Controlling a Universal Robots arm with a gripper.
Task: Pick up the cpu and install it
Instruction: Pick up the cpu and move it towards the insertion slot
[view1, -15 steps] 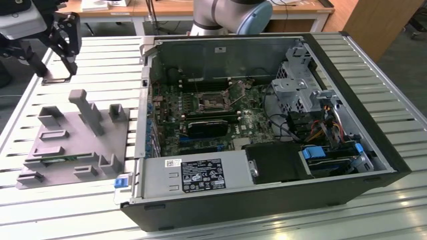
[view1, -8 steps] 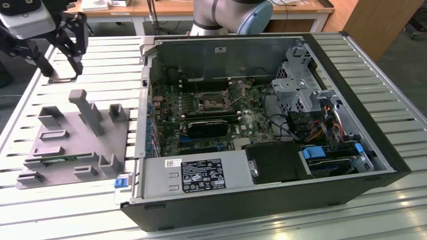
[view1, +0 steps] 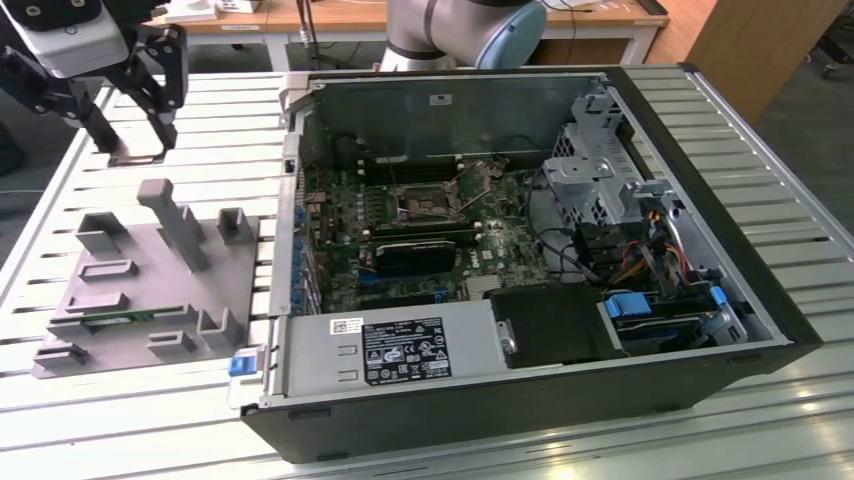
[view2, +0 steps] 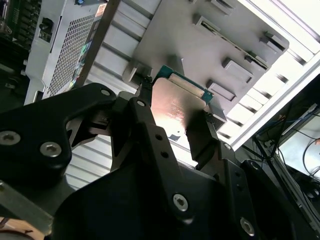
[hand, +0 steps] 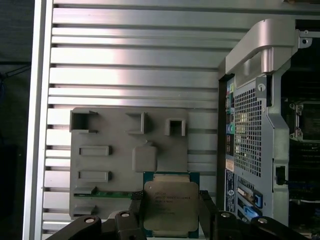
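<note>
Black claw (hand: 171, 212) clamps the flat, square cpu (hand: 171, 200) by opposite edges, its shiny silver lid green-rimmed, above the matte grey fixture (hand: 110, 135).

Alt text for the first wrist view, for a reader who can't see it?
The hand grips the cpu by two opposite edges, its silver top facing the camera. Behind it lies a grey fixture plate on a slatted metal table, with the computer case's rear panel alongside.
</note>
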